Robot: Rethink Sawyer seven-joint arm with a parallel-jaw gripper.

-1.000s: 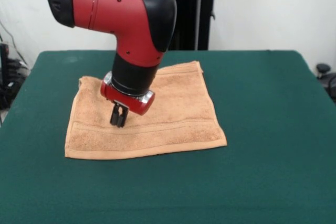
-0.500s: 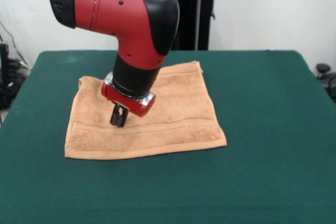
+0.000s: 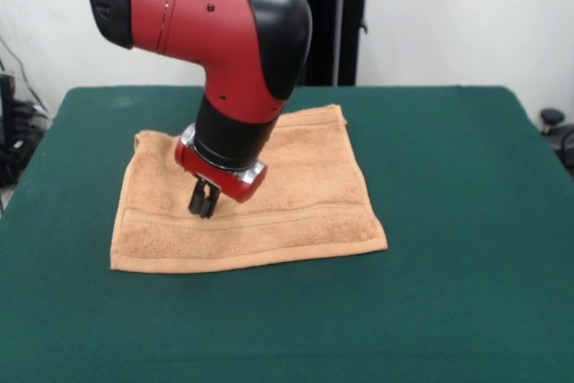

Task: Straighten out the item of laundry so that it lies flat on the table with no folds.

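The item of laundry is a tan terry towel point(image 3: 305, 195) lying spread on the dark green table point(image 3: 448, 221), left of centre. A woven band stripe runs along it near the front hem. Its far left corner looks slightly bunched. My gripper point(image 3: 202, 208) hangs from the red and black arm over the towel's left half, tips at or just above the cloth near the stripe. The two black fingers stand close together with nothing visible between them. The arm hides part of the towel's far middle.
The robot's black pedestal point(image 3: 332, 33) stands behind the table's far edge. Dark equipment point(image 3: 556, 127) sits beyond the table's right side, and cables point(image 3: 13, 132) lie off the left side.
The arm's upper body has drifted slightly to the right and down. The gripper tips have stayed at almost the same spot on the towel. The towel has not moved.
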